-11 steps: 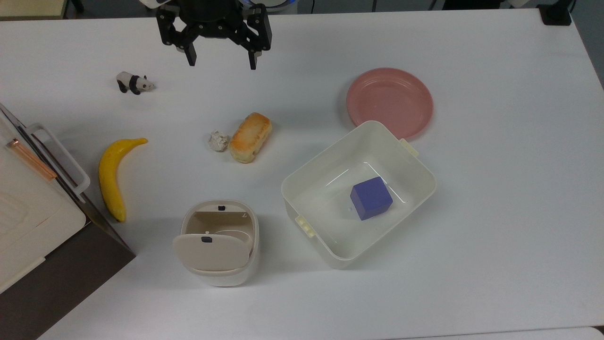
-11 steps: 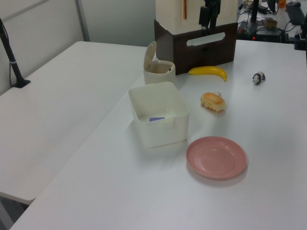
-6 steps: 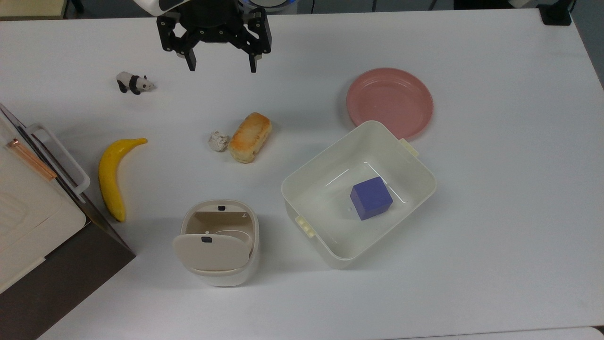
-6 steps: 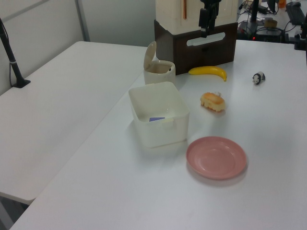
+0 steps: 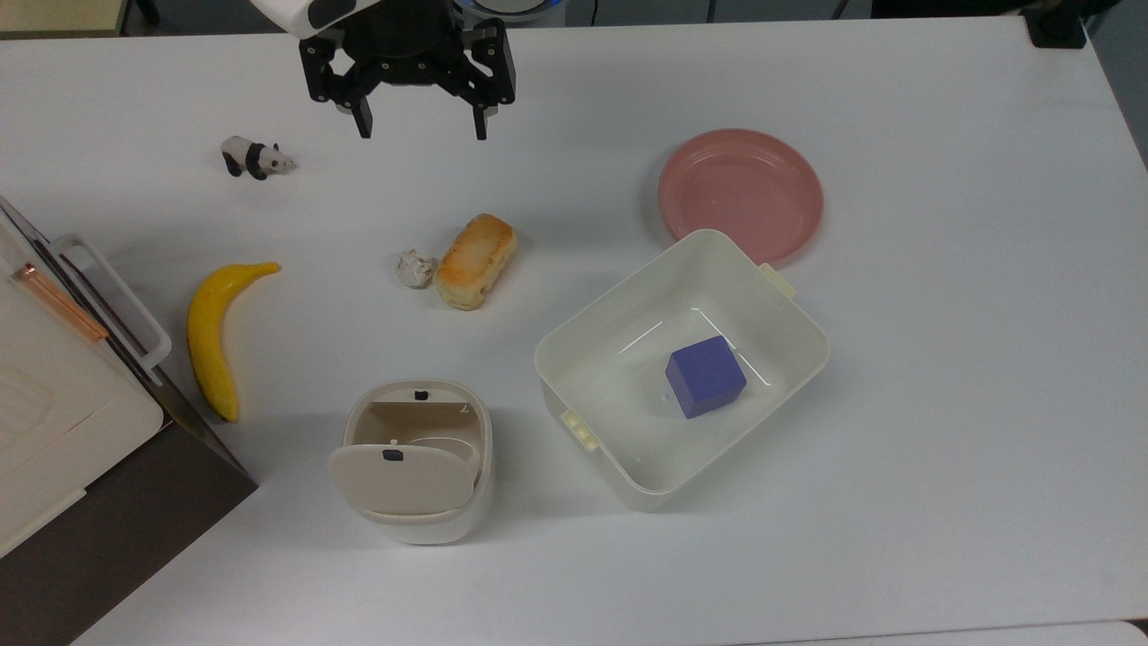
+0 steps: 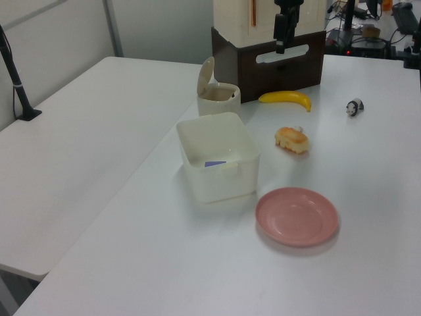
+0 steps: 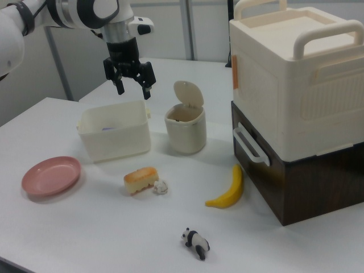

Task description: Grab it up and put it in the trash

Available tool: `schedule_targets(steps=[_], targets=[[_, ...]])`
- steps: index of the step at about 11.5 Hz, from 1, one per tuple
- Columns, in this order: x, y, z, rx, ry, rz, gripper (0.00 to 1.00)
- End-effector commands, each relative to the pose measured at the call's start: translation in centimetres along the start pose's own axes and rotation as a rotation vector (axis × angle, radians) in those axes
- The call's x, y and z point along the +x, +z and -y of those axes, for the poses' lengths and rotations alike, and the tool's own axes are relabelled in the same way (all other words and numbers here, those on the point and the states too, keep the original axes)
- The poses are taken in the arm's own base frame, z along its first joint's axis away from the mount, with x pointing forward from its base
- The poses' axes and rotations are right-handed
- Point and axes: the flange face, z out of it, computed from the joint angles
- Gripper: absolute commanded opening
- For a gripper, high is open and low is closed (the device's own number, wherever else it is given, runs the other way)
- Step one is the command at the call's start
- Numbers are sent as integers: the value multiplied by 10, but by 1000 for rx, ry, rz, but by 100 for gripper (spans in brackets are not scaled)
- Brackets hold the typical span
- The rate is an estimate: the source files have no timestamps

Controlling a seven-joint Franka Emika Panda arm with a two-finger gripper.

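Gripper (image 5: 421, 133) hanging above the table (image 5: 942, 359) near the top view's upper edge — fingers spread wide, gripping nothing. Paper (image 5: 414, 267) is sitting on the table, touching or just beside the bread (image 5: 475, 260) on the top view's left, well apart from the gripper. Bin (image 5: 413, 462) is standing with its flap tilted up — between the banana (image 5: 215, 336) and the tub (image 5: 682, 368), which is holding 1 blue cube (image 5: 706, 376).
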Motion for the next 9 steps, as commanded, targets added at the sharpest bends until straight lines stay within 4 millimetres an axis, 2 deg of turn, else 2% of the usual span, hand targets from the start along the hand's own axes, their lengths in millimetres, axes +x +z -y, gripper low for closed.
schedule_targets(steps=[1,6,7,9], targets=[[-6,2,3,-22,-25,-7,100],[-6,2,3,-24,-25,-7,100],[-7,5,4,-29,-43,1,100],[-12,24,0,-82,-83,45,100]])
